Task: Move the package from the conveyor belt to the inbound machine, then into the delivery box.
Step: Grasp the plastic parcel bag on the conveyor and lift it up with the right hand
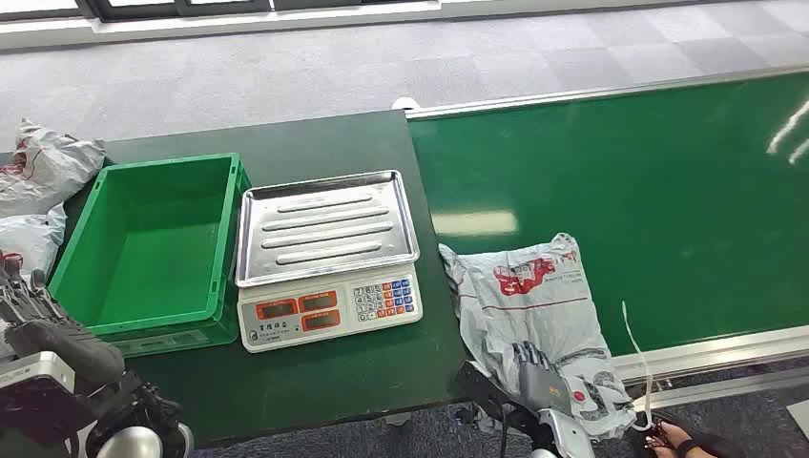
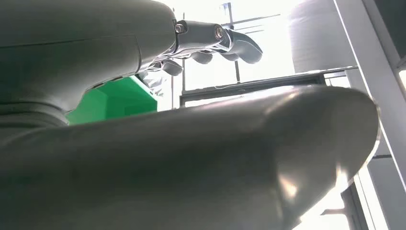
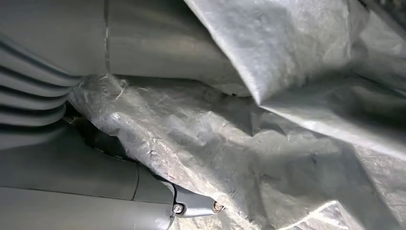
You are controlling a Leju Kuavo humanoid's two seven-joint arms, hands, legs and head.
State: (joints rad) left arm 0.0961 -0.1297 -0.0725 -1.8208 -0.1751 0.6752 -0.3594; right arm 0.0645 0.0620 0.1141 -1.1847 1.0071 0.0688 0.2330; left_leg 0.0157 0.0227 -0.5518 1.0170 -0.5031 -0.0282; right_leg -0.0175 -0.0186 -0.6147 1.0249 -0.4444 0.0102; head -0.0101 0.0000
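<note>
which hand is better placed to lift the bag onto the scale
Right. The right hand is already at the bag on the belt's near edge; the left hand sits far off beside the green bin.

Counts on and around the table

One bag (image 1: 534,305) lies on the one green belt (image 1: 668,191); two more bags (image 1: 43,162) (image 1: 29,240) sit at the far left. One scale (image 1: 329,258), one green crate (image 1: 153,248), one dark table (image 1: 315,143), one sandalled foot (image 1: 668,439).

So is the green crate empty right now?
Empty: the green crate shows bare floor and walls, while the package lies at the belt's near edge under the right hand.
</note>
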